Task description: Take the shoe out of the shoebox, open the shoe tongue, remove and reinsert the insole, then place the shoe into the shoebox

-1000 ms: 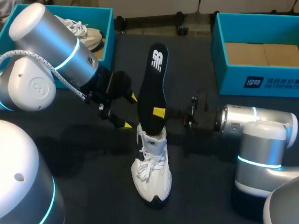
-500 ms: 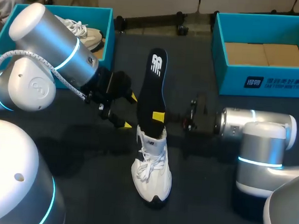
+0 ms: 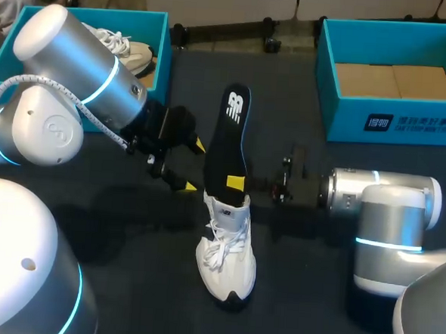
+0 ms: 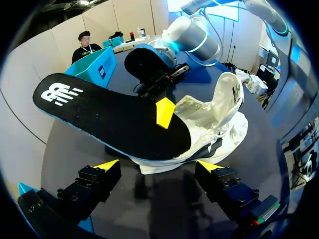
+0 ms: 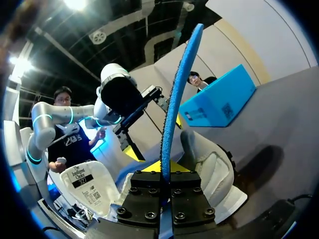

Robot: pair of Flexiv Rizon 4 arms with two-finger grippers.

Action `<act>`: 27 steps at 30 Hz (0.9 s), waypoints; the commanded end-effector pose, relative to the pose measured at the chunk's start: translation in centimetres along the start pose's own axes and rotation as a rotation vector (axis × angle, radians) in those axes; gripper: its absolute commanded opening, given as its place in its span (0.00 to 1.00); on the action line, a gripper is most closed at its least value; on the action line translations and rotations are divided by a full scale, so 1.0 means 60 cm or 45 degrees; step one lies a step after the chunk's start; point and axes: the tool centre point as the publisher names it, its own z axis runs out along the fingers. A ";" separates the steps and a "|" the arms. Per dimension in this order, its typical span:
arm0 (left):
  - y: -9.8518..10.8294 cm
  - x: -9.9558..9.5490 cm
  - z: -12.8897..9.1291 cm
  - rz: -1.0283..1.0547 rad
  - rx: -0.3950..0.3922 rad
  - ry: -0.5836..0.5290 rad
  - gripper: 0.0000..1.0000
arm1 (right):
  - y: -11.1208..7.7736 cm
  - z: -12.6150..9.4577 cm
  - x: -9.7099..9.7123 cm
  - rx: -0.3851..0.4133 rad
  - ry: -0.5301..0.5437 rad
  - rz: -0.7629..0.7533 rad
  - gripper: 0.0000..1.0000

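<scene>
Far-left corner of table: teal box point(image 3: 158, 53), spare shoe point(image 3: 128, 51) inside. L gripper point(image 3: 193, 165) has fingers spread, holding nothing, just left of the insole. Parked there, I judge, to steady the shoe if it tips.

Mid-table, toward near edge: white shoe point(image 3: 229, 247), toe nearest me. Black insole point(image 3: 228, 137) stands up out of its opening. R gripper point(image 3: 237, 184) is clenched on it just above the collar, prob. to guide it.

Far-right corner: shoebox point(image 3: 407, 121), cardboard floor showing.
</scene>
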 end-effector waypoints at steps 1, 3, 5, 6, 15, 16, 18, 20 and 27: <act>0.000 0.002 -0.001 0.000 -0.002 -0.001 1.00 | -0.010 -0.003 0.007 0.018 -0.010 0.006 0.00; 0.000 0.002 -0.001 0.000 -0.002 -0.001 1.00 | -0.015 -0.003 0.006 0.032 -0.013 0.016 0.00; 0.000 0.002 -0.001 0.000 -0.002 -0.001 1.00 | -0.020 -0.004 0.006 0.047 -0.017 0.030 0.00; 0.000 0.002 -0.001 0.000 -0.002 -0.001 1.00 | -0.023 -0.004 0.006 0.055 -0.021 0.035 0.00; 0.000 0.002 -0.001 0.000 -0.002 -0.001 1.00 | -0.024 -0.005 0.009 0.066 -0.038 0.038 0.00; 0.000 0.002 -0.001 0.000 -0.002 -0.001 1.00 | -0.021 -0.006 0.009 0.067 -0.042 0.031 0.00; 0.000 0.002 -0.001 0.000 -0.002 -0.001 1.00 | -0.016 -0.007 0.010 0.064 -0.046 0.021 0.02; 0.000 0.002 -0.001 0.000 -0.002 -0.001 1.00 | -0.011 -0.007 0.010 0.067 -0.046 0.010 0.10; 0.000 0.002 -0.001 0.000 -0.002 -0.001 1.00 | -0.002 -0.007 0.009 0.072 -0.050 -0.011 0.28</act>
